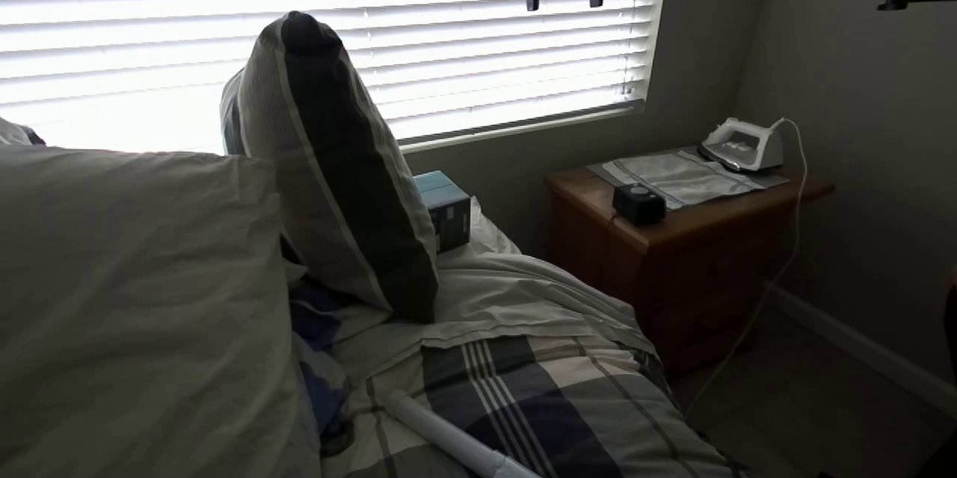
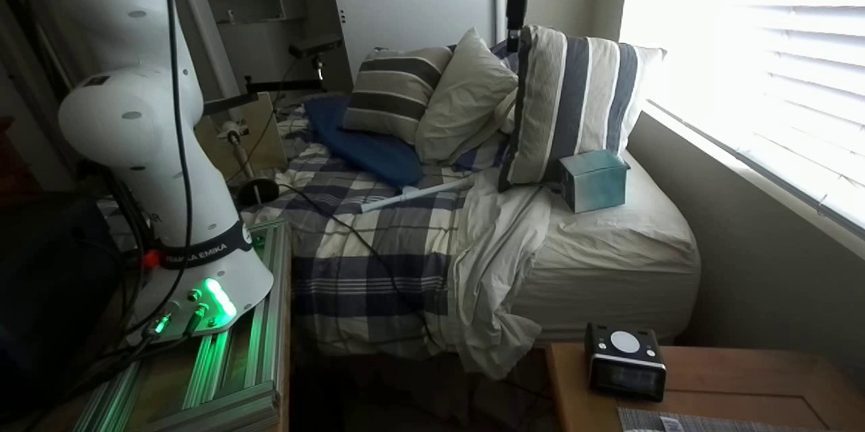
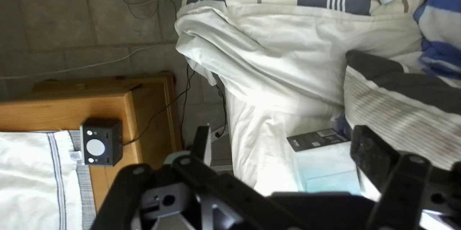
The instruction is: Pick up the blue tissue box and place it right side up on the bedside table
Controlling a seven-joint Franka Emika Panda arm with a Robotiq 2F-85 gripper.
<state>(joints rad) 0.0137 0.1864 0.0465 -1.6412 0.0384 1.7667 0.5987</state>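
The blue tissue box [image 1: 451, 218] rests on the white sheet at the bed's corner, against a striped pillow that partly covers it in an exterior view. Its pale teal faces show in an exterior view [image 2: 598, 182], and in the wrist view [image 3: 327, 165] a dark printed side shows too. The bedside table [image 1: 594, 242] is reddish-brown wood and stands apart from the bed; it also shows in an exterior view [image 2: 736, 378] and the wrist view [image 3: 72, 109]. My gripper [image 1: 564, 3] is open and empty, high above the bed; its fingers [image 3: 282, 143] are spread wide in the wrist view, apart from the box.
A small black clock [image 2: 625, 361] sits on the table's edge near the bed. A cloth [image 1: 677, 175] and a white iron [image 1: 744, 145] with a hanging cord lie on the table. A striped pillow [image 2: 574, 104] stands beside the box. Window blinds [image 1: 463, 51] are behind.
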